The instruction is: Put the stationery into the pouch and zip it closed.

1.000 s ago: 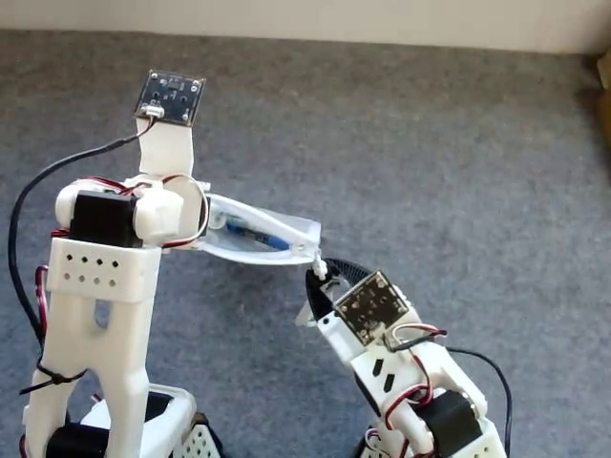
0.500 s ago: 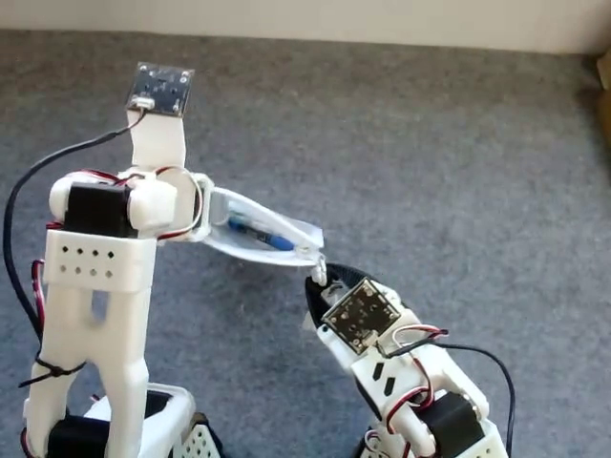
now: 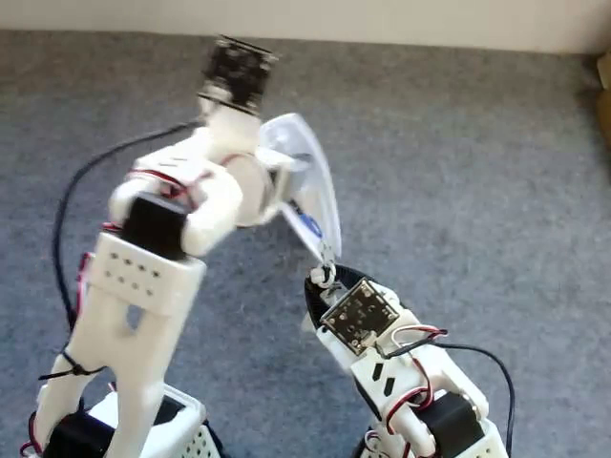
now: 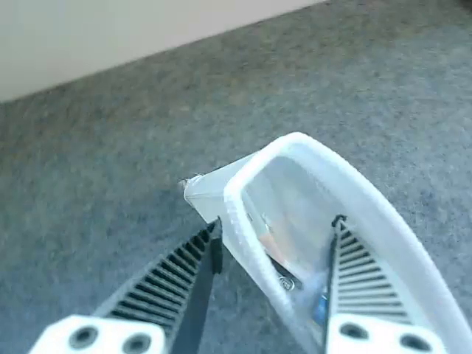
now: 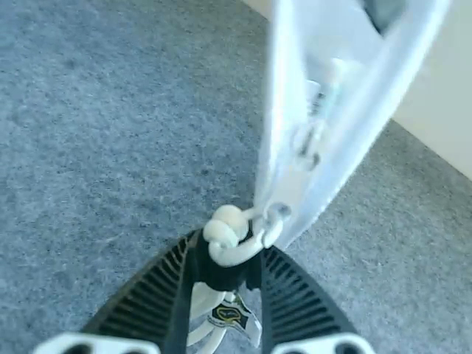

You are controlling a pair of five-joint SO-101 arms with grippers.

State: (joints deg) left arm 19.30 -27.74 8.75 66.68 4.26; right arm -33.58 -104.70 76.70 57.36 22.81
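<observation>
1. Table (image 3: 496, 143): grey, carpet-like. Two arms stand at its near edge.
2. Pouch (image 3: 310, 172): one, translucent white, held up over the table's middle and reaching between the two claws. Its long axis slants from the far-edge end down to the near-edge end. The mouth looks open at the far end.
3. Left claw (image 4: 276, 225): open at the pouch's far end.
4. Right claw (image 5: 228, 254): clenched on the zip pull cord at the pouch's near corner.
5. Pull cord (image 5: 225, 232): one, white, knotted. My read is that closing means drawing it along the long axis towards the left claw. The right arm is nearer.
6. Stationery (image 3: 310, 226): inside the pouch; a blue piece shows through the wall. I cannot tell the count.
</observation>
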